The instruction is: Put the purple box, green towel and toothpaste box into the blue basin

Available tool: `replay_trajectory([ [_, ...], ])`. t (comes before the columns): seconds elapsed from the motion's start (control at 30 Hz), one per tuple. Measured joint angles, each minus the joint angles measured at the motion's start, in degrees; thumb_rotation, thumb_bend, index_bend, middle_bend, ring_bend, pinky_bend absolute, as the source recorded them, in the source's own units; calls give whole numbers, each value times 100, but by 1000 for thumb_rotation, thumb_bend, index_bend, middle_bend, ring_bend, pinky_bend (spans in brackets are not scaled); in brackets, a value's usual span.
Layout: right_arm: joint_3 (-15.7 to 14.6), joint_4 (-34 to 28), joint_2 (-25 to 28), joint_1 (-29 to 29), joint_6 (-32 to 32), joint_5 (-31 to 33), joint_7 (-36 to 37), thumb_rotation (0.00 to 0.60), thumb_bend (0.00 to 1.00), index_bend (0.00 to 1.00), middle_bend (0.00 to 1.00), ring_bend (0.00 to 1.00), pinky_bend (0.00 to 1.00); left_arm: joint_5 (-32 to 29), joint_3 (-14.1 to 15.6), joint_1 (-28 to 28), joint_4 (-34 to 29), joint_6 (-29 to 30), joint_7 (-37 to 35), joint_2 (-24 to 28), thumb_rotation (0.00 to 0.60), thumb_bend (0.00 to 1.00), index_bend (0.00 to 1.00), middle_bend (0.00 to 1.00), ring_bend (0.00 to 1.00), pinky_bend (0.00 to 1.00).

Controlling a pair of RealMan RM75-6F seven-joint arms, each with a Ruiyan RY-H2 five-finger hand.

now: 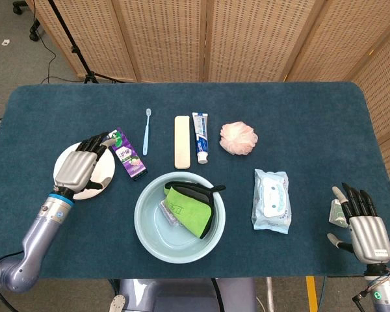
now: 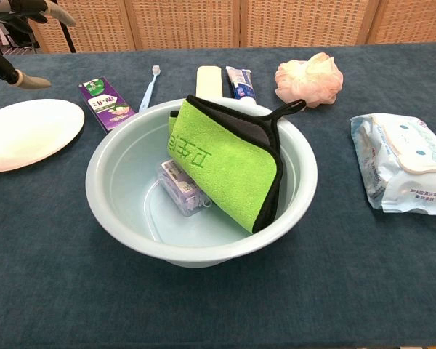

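Tabletop (image 1: 299, 123): dark blue cloth.
Blue basin (image 2: 116, 163): near front centre, holding two items.
White plate (image 1: 107, 170): left of basin.
Wipes pack (image 1: 272, 200): right of basin.
Green towel (image 2: 229, 163): folded, leaning inside basin against its far rim.
Left hand (image 1: 78, 170): above the plate, fingers spread, holding nothing.
Right hand (image 1: 363, 224): front right edge, fingers apart, empty.
Bath pouf (image 1: 238, 138): behind basin.
Toothpaste box (image 1: 126, 153): purple, on tabletop between plate and basin.
Purple box (image 2: 182, 187): small, on basin floor, partly under towel.
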Motion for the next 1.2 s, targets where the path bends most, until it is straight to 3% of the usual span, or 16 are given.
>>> replay_trajectory([
  [0.5,23,32,-30,23,-54,82,20,600,92,0,0,0,0,-1375,174,-805,251,-740,1489,259,600,292,0,0,0,108],
  [1.2,93,252,-60,123,-366,386,327,600,91,0,0,0,0,-2844,432,-1965,2471,-1575,2203,-1253,600,315,0,0,0,107],
])
